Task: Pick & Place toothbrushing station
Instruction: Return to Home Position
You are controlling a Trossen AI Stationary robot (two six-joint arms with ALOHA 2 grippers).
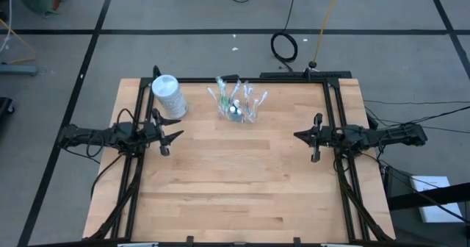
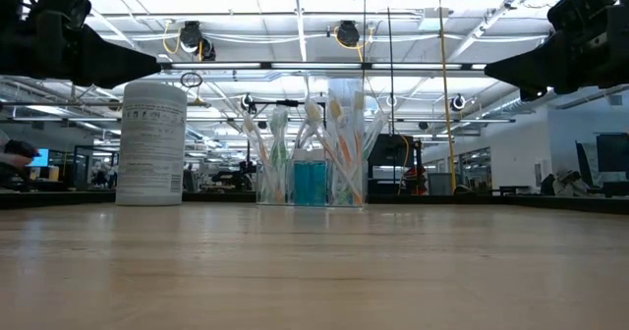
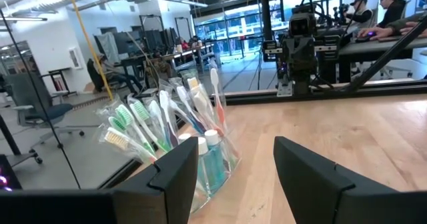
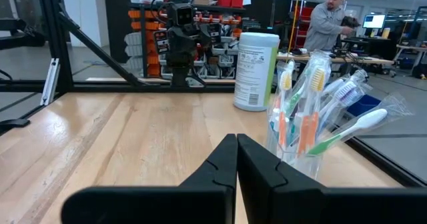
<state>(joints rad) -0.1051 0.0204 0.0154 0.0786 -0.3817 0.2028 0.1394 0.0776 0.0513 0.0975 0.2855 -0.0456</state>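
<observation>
Far left: left gripper point(image 1: 170, 133) raised over the left edge of the table point(image 1: 235, 195), fingers point(image 3: 180, 171) half open, holding nothing, pointing toward the middle. Next, near the back-left corner: white canister point(image 1: 168, 94), upright, not part of the job. Right of it and apart from it, at back-middle: clear cup point(image 1: 236, 109), upright on the wood, packed with toothbrushes point(image 1: 250, 96) standing bristles-up and fanning out past the rim, white, green and orange handles mixed. Low inside the cup: small bottles of blue liquid, caps up. Well apart from both grippers, touched by neither. Looks fully loaded; no loose brush anywhere on the table. Handling guess: cup very light, thin-walled, slick, likely to flex or crack under a hard squeeze, and top-heavy with that fan of handles, so easy to tip with a sideways nudge. Best hold probably low on the cup wall, from both sides, gentle pressure; for a single brush, mid-handle just above the rim, pulling straight up to avoid dragging the neighbours. Brushes themselves stiff, slim, smooth, prone to slipping or swivelling in a pinch. Far right: right gripper point(image 1: 297, 135) raised over the right edge, fingers pressed together, empty, facing the middle.
</observation>
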